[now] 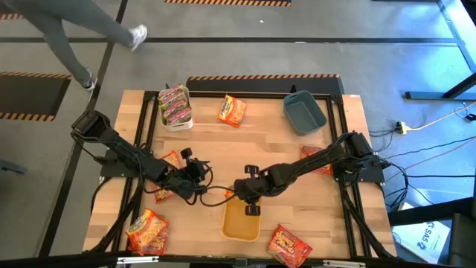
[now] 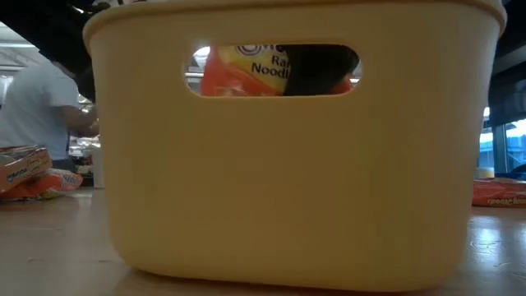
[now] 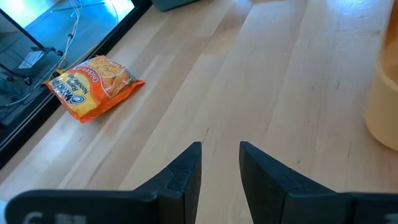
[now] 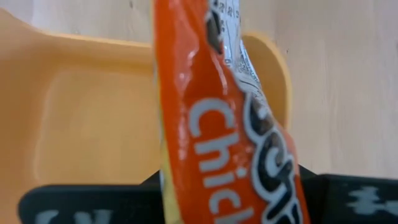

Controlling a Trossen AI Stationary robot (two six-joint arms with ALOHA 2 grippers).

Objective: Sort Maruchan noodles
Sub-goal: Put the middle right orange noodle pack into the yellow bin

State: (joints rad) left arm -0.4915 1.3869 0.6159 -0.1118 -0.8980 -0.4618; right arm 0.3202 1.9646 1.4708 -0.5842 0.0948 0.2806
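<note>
High view: right gripper (image 1: pixel 251 199) poised over the far rim of the yellow bin (image 1: pixel 242 231) at near centre, clamped on one orange packet (image 1: pixel 230 195). Left gripper (image 1: pixel 197 179) waiting just left of it. Counted: three bins, with the white bin (image 1: pixel 177 119) far left and the blue bin (image 1: pixel 303 113) far right. At least two green-pink packets (image 1: pixel 175 104) in the white one; exact number hard to tell. Roughly six loose packets (image 1: pixel 232 110) on the table, two of them half hidden under the arms.

Low view: yellow bin wall filling the picture, held packet visible through the handle slot, so already low inside or just behind the rim; cannot tell which.

Left wrist view: fingers (image 3: pixel 186 171) slightly parted, nothing between them; one orange packet (image 3: pixel 93 84) lying well beyond.

Right wrist view: packet (image 4: pixel 230 124) hanging on edge above an empty bin floor (image 4: pixel 93 124). Likely trouble: released this close to the rim, could catch the edge and tip outside; slick film could also cling to a finger. Little room between the two grippers, so risk of a bump.
</note>
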